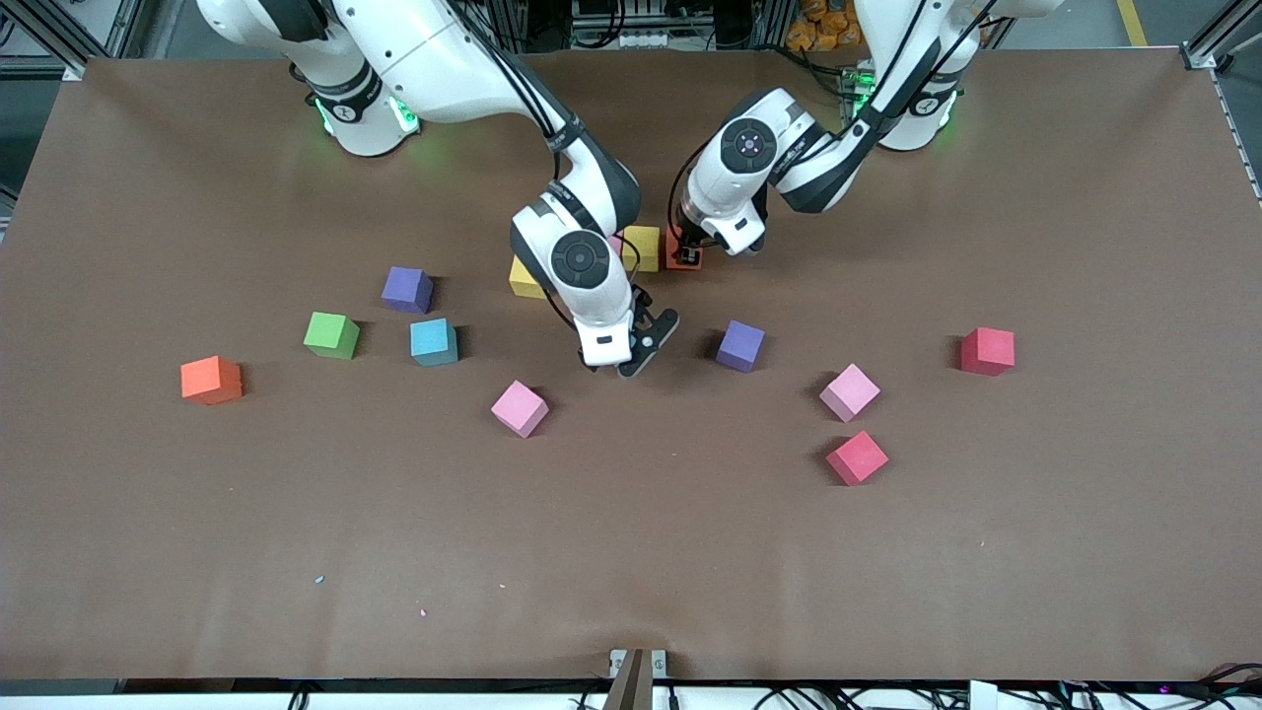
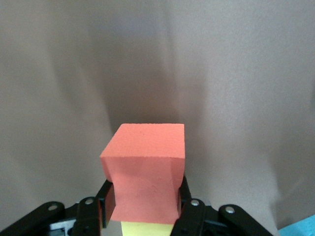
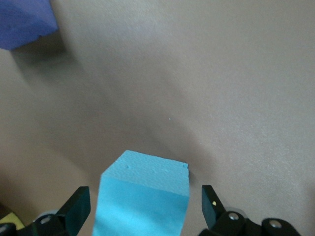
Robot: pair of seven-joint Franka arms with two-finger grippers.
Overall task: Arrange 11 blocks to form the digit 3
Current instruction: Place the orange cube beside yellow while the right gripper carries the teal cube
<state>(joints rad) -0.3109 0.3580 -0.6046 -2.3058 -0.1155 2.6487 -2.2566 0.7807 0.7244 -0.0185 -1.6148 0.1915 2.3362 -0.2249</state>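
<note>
A red cube (image 1: 857, 458) lies nearest the front camera, with a pink cube (image 1: 849, 391) close by. The left gripper (image 2: 143, 209) is clamped tight on an orange-red cube (image 2: 145, 162), just beside a yellow cube (image 1: 643, 245) at mid-table. The right gripper (image 3: 146, 206) is spread wide, its fingers (image 3: 78, 206) over bare table, away from a light blue cube (image 3: 145, 191). A purple cube (image 1: 739, 345) sits near it. A teal cube (image 1: 434, 341), a green cube (image 1: 331, 334) and an orange cube (image 1: 210, 380) lie toward the right arm's end.
</note>
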